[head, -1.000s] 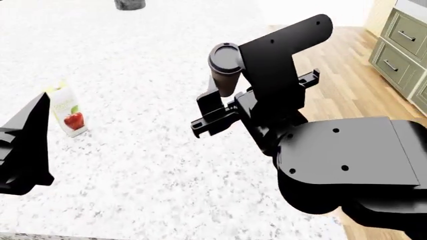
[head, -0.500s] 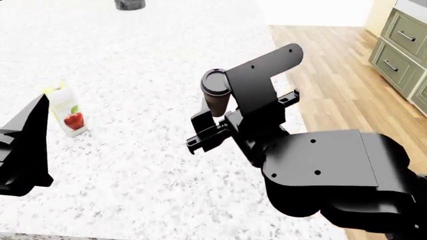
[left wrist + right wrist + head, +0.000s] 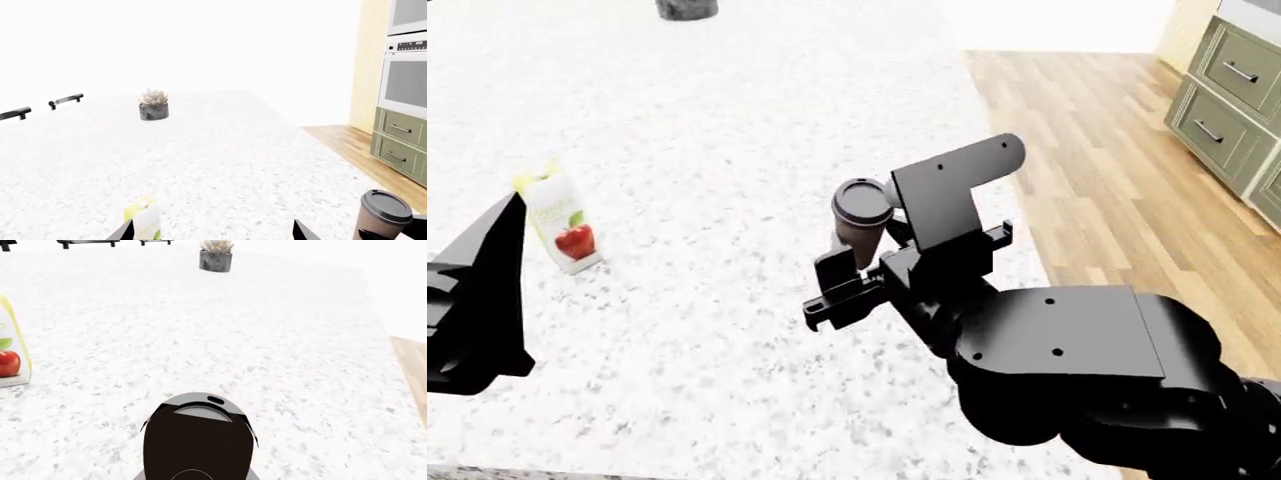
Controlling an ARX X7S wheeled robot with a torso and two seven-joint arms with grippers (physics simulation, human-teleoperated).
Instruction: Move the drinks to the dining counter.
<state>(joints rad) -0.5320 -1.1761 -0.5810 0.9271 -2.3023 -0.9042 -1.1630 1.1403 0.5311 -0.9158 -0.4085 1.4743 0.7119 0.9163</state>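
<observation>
A slim dark brown cup with a black lid (image 3: 861,215) is upright in my right gripper (image 3: 857,262), which is shut on its lower body, low over the white speckled dining counter (image 3: 734,120). In the right wrist view the cup (image 3: 199,440) fills the near field. A yellow-and-white juice carton with a red apple (image 3: 561,220) stands on the counter to the left. My left gripper (image 3: 213,235) is open with nothing between its tips; the carton (image 3: 143,220) stands just beyond one fingertip (image 3: 123,231). The cup (image 3: 381,215) shows off to the side.
A small succulent in a grey pot (image 3: 153,104) stands far back on the counter. Chair backs (image 3: 67,100) show past the far edge. The counter's right edge drops to wood floor (image 3: 1094,150), with green drawers (image 3: 1228,100) and an oven (image 3: 407,75) beyond.
My right arm has come down and slightly left with the cup, bringing it from high above the counter to just over its surface. The carton and left gripper have not moved.
</observation>
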